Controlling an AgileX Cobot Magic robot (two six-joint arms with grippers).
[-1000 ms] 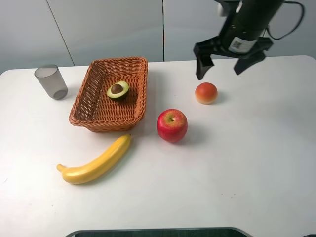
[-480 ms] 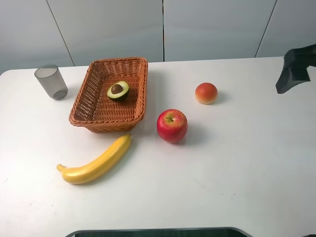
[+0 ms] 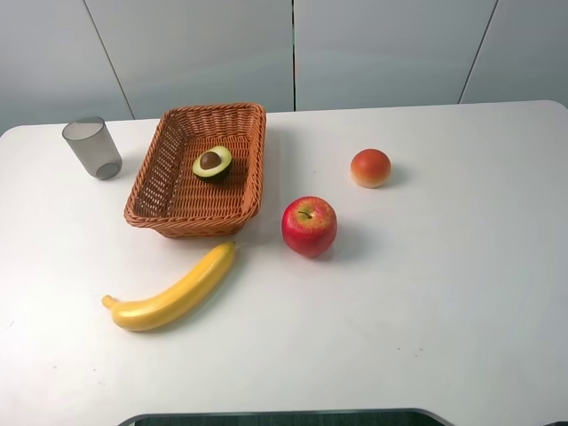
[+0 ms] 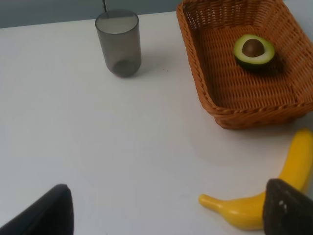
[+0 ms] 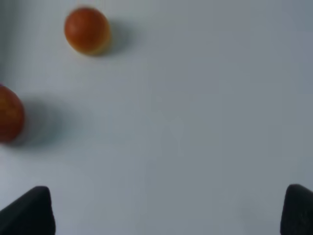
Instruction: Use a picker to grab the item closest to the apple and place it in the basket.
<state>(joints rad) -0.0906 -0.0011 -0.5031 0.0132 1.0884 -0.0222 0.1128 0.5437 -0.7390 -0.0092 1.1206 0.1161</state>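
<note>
The red apple (image 3: 309, 225) sits mid-table, and its edge shows in the right wrist view (image 5: 9, 115). A small orange-red round fruit (image 3: 370, 168) (image 5: 87, 30) lies just behind and to the right of it. The wicker basket (image 3: 191, 223) (image 4: 244, 120) stands to the apple's left and holds an avocado half (image 3: 212, 162) (image 4: 253, 50). A yellow banana (image 3: 173, 291) (image 4: 274, 196) lies in front of the basket. Neither arm appears in the exterior view. My left gripper (image 4: 168, 213) is open over bare table near the banana. My right gripper (image 5: 168, 210) is open and empty, well away from the orange-red fruit.
A grey translucent cup (image 3: 92, 147) (image 4: 119, 43) stands at the back left, left of the basket. A dark edge (image 3: 284, 417) runs along the table's front.
The right arm, which hovered open above the orange-red fruit, has swung away to the right and left the exterior view. The objects have not moved.
</note>
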